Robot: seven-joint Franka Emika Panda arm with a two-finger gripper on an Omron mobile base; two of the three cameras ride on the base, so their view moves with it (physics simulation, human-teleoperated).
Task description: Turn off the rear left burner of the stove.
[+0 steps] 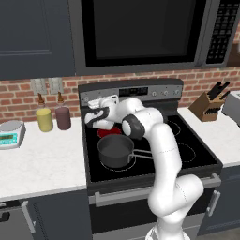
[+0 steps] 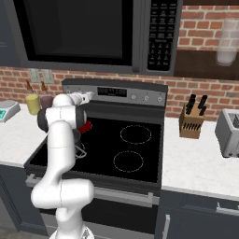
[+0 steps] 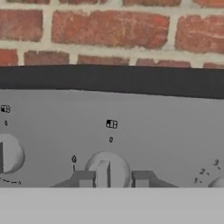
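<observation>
Two knobs sit close together on the left end of the stove's (image 1: pixel 140 140) back panel (image 3: pixel 166 131), and that is my main worry: the one I want, the knob (image 3: pixel 107 168) with the raised bar, has a neighbour (image 3: pixel 8 154) just to its left. If the hand drifts that way I judge I would grab the wrong control and leave the burner on.

My gripper (image 3: pixel 112 179) is right at the panel. One finger (image 3: pixel 83 179) stands left of the bar and the other on its right, so the bar lies between them. The jaws are parted much wider than the bar, with a sliver of gap on the left and a wide gap on the right; I have hold of nothing yet.

Second risk: closing off-centre. If one pad meets the bar first, the knob could twist slightly or the pads could slip off when I turn.

Third: the pot (image 1: pixel 116 151) sits on the near left zone, right under my forearm. Dropping the elbow could knock it, I reckon.

Rear left burner (image 1: pixel 107 132) glows red just beyond the pot, partly hidden by the wrist, below and nearer than the knob. From the right it shows as a red sliver (image 2: pixel 85 127) beside the arm.
</observation>
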